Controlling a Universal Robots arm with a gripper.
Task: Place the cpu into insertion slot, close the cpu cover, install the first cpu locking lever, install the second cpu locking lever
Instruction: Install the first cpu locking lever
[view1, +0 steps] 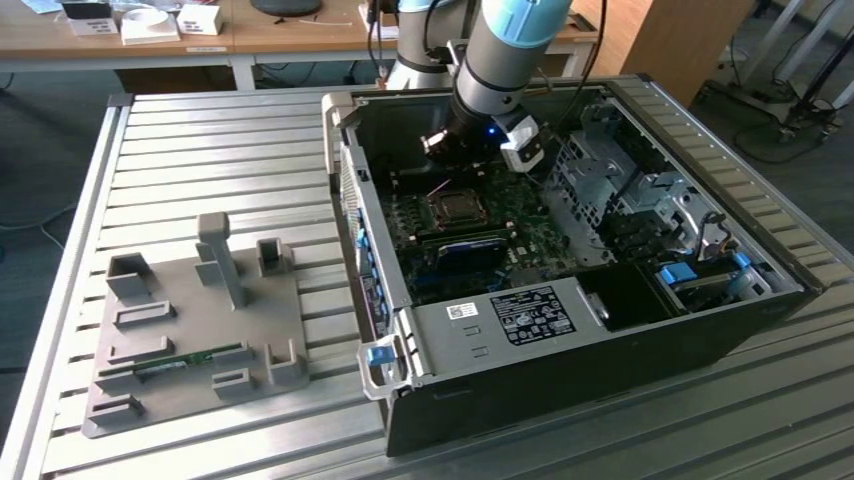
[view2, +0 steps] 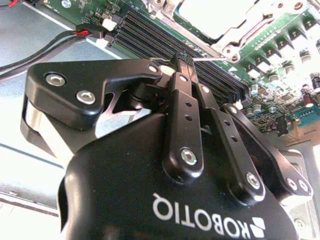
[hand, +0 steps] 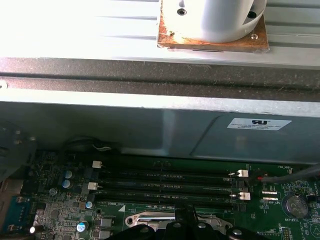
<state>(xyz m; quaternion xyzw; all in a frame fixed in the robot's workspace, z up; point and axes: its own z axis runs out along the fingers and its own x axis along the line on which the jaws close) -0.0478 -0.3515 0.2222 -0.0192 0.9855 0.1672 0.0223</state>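
In the exterior view my gripper (view1: 451, 165) reaches down into the open computer case (view1: 561, 330), just behind the insertion slot (view1: 454, 207) on the green board. In the second wrist view the cpu (view2: 207, 17) shows its silvery top in the slot, with the cpu cover (view2: 242, 30) framing it. The gripper (view2: 181, 59) has its two black fingers pressed together, tips over the long black memory slots (view2: 150, 37). In the first wrist view the gripper (hand: 186, 214) touches a thin metal bar (hand: 150, 219) at the slot's edge. I cannot tell whether it grips that bar.
The case's grey wall (hand: 150, 125) rises close behind the memory slots (hand: 165, 182). Black cables (view2: 50, 45) run beside the gripper. A drive cage (view1: 627, 190) fills the exterior view's right. A grey fixture plate (view1: 200, 330) lies on the slatted table (view1: 214, 150) at the left.
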